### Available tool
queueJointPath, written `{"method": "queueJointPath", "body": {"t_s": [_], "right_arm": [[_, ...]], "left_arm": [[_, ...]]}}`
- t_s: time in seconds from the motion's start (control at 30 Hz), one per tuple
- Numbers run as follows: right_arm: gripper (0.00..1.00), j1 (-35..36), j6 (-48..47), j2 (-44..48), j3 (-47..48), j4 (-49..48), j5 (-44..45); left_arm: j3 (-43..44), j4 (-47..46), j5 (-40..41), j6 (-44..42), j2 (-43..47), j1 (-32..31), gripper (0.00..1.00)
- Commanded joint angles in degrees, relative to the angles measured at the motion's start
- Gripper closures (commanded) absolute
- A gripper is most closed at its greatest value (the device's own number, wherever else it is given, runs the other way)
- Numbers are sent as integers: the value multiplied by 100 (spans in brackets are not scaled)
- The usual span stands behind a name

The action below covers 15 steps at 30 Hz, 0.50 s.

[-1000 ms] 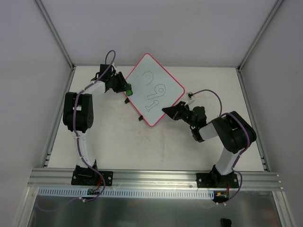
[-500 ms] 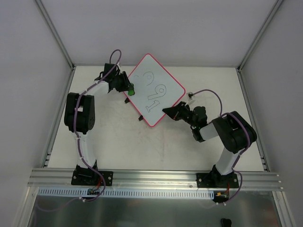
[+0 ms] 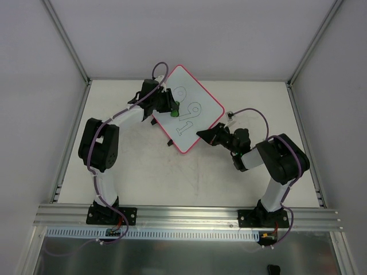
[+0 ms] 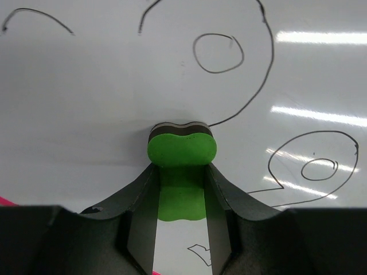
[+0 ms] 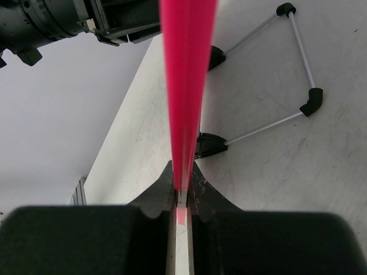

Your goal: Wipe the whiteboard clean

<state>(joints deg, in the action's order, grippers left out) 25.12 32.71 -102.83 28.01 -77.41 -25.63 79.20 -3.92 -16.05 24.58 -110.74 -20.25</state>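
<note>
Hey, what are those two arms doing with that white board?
They are set up to wipe it clean. The left pincer is shut on a small green eraser and holds it against the whiteboard, right beside the black handwritten digits. The right pincer is clamped on the board's pink rim at its near-right edge, apparently steadying it. The digits are there to read, so the wiping is not yet done.
</note>
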Motion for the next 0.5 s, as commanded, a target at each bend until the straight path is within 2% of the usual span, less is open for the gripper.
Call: {"method": "queueJointPath", "body": {"t_s": [0.0,0.3,0.47], "right_arm": [[100,239,-300,-141,249,-1031,-777],[100,265,-283,-133,275,-1031,-830],[100,265,-318,-71,231,-1031,-847]], "left_arm": [[-142,-109,-505,-278,-18,-401,100],[656,286,-451,-287,-554,73,100],[957,515,-574,64,-896,495,100]]}}
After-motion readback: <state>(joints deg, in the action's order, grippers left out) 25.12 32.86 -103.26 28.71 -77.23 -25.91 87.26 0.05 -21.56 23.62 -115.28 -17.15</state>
